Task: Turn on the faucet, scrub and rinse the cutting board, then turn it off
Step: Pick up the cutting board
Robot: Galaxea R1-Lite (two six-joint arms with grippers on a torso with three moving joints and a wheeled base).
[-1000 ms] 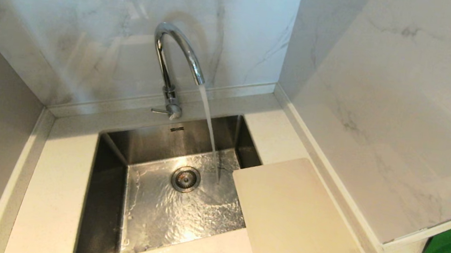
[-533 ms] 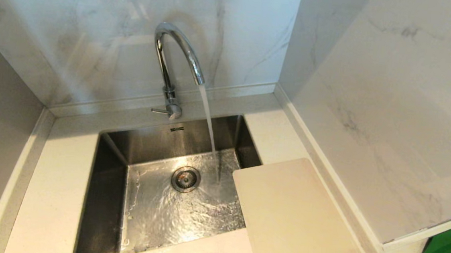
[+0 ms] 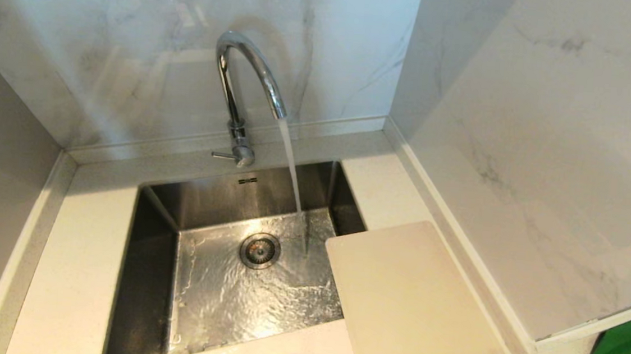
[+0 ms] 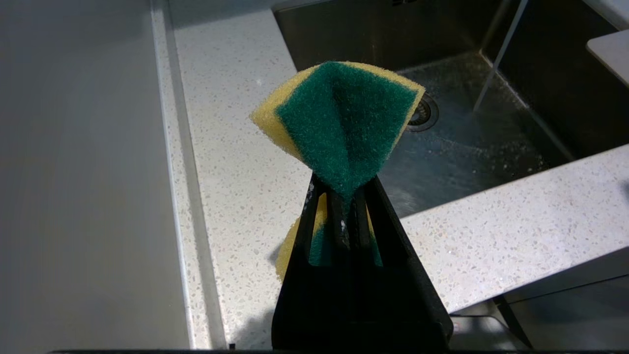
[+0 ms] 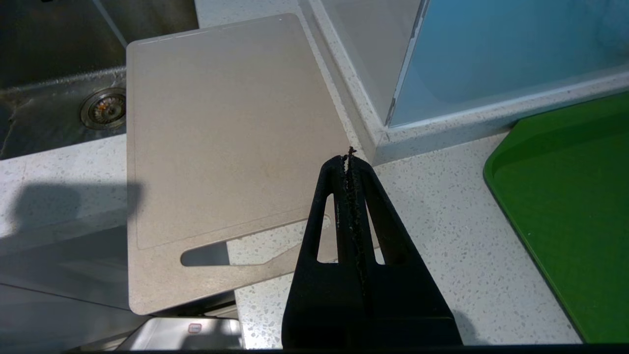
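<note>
Water runs from the faucet (image 3: 247,81) into the sink (image 3: 156,232), ready for rinsing. The left hand (image 4: 344,196) pinches a folded sponge (image 4: 339,123) for scrubbing. The right hand (image 5: 350,162), closed and empty, hangs over the cutting board (image 3: 412,308), which lies on the surface (image 3: 84,249), one corner overhanging the sink.

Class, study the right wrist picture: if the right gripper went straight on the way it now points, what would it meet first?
Probably the cutting board: the shut, empty right gripper aims at its right edge, past the slot handle, though depth is unclear and it may meet the countertop instead.
</note>
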